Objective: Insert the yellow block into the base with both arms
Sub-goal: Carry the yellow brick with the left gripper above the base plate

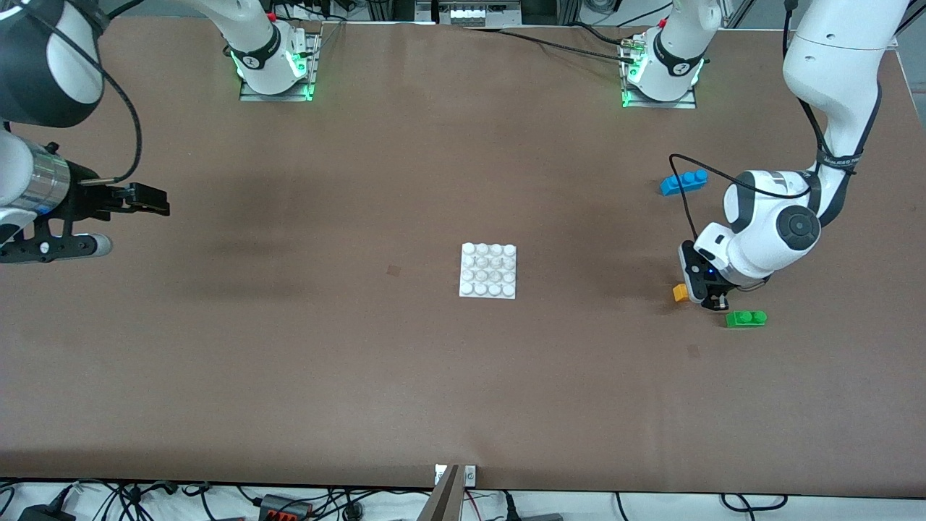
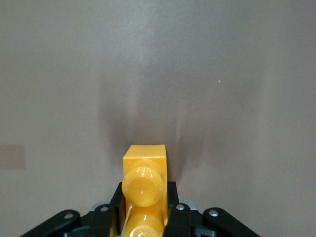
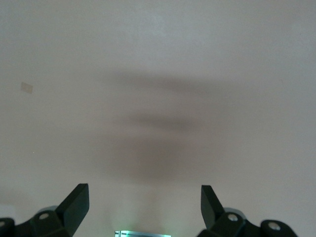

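The yellow block (image 1: 680, 292) is between the fingers of my left gripper (image 1: 703, 293), low at the table toward the left arm's end. In the left wrist view the block (image 2: 144, 163) sticks out past the gripper (image 2: 143, 191), studs facing the camera, with a black finger (image 2: 171, 195) pressed on each side. The white base (image 1: 488, 270) lies flat mid-table, well apart from the block. My right gripper (image 1: 148, 199) is open and empty, held over bare table at the right arm's end. The right wrist view shows its spread fingers (image 3: 77, 200) over bare table.
A green two-stud brick (image 1: 746, 318) lies right beside my left gripper, nearer the front camera. A blue three-stud brick (image 1: 684, 181) lies farther from the camera, toward the left arm's base. The table edge runs along the bottom of the front view.
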`<state>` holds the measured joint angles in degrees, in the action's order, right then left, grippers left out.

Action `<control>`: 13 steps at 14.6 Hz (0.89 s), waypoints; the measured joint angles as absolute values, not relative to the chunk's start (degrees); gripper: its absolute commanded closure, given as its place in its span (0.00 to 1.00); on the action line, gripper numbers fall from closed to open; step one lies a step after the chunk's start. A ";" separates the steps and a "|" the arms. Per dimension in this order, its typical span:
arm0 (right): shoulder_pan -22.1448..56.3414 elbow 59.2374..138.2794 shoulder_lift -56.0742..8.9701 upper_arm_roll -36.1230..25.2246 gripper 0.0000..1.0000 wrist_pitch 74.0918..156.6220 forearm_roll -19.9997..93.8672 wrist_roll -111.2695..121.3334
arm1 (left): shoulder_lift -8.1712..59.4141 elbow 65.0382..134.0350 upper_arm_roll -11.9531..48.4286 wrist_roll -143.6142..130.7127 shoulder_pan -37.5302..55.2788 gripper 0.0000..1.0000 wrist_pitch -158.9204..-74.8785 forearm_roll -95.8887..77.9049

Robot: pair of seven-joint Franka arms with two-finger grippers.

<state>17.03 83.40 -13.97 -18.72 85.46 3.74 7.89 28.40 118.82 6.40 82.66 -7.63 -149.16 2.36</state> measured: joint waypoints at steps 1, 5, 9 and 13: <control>11.13 84.73 -12.76 -12.77 0.00 86.52 2.84 7.90 | 28.35 118.51 7.52 82.67 -8.67 0.93 -148.83 2.36; -0.20 96.16 -4.54 -1.98 0.00 95.69 2.05 7.90 | 28.03 112.48 11.76 81.28 -9.51 0.94 -135.17 1.67; -5.03 103.08 2.25 2.24 0.00 97.85 1.86 7.90 | 26.84 104.72 19.98 71.08 -9.41 0.99 -118.36 1.01; -5.17 100.87 3.00 1.70 0.00 94.04 1.86 7.90 | 26.60 103.83 28.17 61.22 -6.37 0.99 -118.48 1.01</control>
